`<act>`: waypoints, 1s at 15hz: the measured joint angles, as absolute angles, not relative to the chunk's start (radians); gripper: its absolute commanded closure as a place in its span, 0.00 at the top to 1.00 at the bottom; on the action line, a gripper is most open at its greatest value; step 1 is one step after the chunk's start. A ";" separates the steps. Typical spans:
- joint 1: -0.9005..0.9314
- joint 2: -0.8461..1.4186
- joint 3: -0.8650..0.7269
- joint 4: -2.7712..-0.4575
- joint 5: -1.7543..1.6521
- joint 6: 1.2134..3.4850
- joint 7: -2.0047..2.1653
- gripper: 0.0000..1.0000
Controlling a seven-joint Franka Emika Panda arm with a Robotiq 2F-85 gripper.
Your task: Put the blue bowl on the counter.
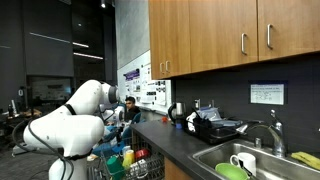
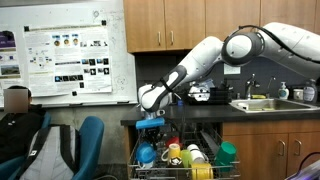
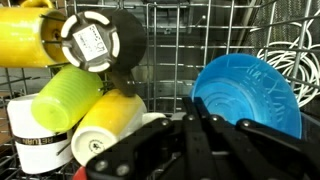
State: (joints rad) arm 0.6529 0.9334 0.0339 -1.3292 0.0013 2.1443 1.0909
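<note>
The blue bowl [image 3: 250, 95] stands on its side in the wire dishwasher rack [image 3: 165, 60], its hollow facing the camera, at the right of the wrist view. My gripper [image 3: 196, 118] is at the bowl's left rim, its two fingers nearly closed, most likely with the thin rim between them. In both exterior views the arm reaches down over the open rack [image 2: 180, 160], with the gripper [image 2: 150, 122] just above the dishes. A blue item in the rack [image 2: 147, 154] may be the bowl. The dark counter [image 1: 172, 140] [image 2: 205, 118] runs beside the steel sink [image 1: 262, 160].
In the rack there are yellow and green cups [image 3: 65, 95], a cream cup [image 3: 110, 125], a white mug [image 3: 35, 140] and a dark upturned mug [image 3: 95, 40]. A green bowl [image 1: 231, 172] and a white mug [image 1: 243, 161] sit in the sink. A black dish rack [image 1: 213, 127] stands on the counter.
</note>
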 measured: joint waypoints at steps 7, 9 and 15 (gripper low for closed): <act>0.649 0.904 0.030 -1.313 -0.003 2.108 1.090 0.01; 0.645 0.884 0.030 -1.314 -0.003 2.094 1.089 0.01; 0.639 0.800 0.032 -1.333 0.003 2.094 1.087 0.01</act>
